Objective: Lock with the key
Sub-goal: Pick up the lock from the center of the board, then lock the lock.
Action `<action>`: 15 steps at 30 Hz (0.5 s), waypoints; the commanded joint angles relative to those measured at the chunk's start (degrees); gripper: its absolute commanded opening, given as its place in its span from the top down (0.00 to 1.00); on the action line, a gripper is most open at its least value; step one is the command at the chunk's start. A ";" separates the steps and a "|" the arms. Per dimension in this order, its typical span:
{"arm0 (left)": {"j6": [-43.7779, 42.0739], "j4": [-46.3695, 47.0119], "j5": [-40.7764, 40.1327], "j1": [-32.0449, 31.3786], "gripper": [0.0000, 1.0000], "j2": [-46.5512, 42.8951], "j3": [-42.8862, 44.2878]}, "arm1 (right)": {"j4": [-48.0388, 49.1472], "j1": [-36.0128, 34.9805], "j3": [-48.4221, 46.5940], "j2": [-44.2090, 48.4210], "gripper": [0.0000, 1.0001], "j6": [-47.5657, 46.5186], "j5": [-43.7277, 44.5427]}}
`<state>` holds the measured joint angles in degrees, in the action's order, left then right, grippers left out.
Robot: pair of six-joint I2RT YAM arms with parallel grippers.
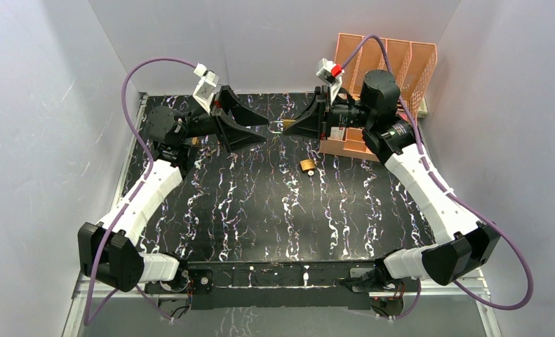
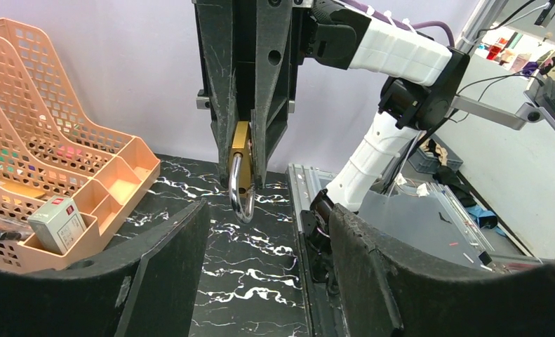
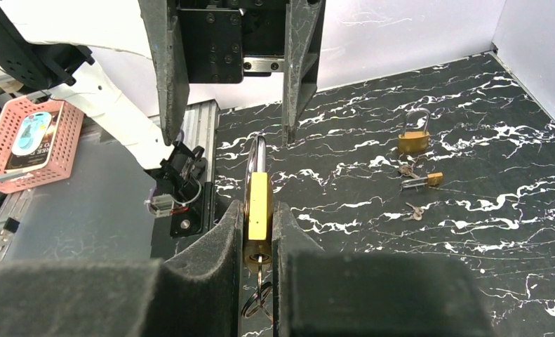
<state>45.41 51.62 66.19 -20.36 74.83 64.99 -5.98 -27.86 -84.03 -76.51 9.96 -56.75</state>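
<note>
The right pincer (image 3: 258,210) clamps a brass padlock (image 3: 259,193), key (image 3: 260,264) in its base; left pincer (image 3: 228,137) gapes opposite.

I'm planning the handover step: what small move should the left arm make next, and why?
Probably ease the left gripper forward and close on the shackle. Its jaws stand open facing the padlock, which the right gripper clamps by the body. The key sits in the far end, boxed in between those jaws, so a second hold seems needed before turning it.

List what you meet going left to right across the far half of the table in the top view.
Left gripper → held padlock → loose brass padlock → orange organizer.
</note>
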 commanded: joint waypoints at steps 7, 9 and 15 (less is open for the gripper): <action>-1.46 0.88 -0.28 0.29 0.42 -0.79 1.24 | 4.48 0.03 -3.33 0.01 1.00 1.88 -2.20; -1.48 0.86 -0.28 0.28 0.45 -0.54 1.49 | 4.63 0.08 -3.22 -0.17 1.00 1.97 -2.37; -1.31 0.86 -0.01 0.25 0.52 0.47 2.14 | 5.45 0.00 -3.07 -0.77 1.00 2.97 -3.02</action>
<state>44.58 50.92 66.24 -20.36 75.16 64.99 -4.97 -27.86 -84.25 -77.01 11.84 -58.39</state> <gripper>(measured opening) 0.488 0.186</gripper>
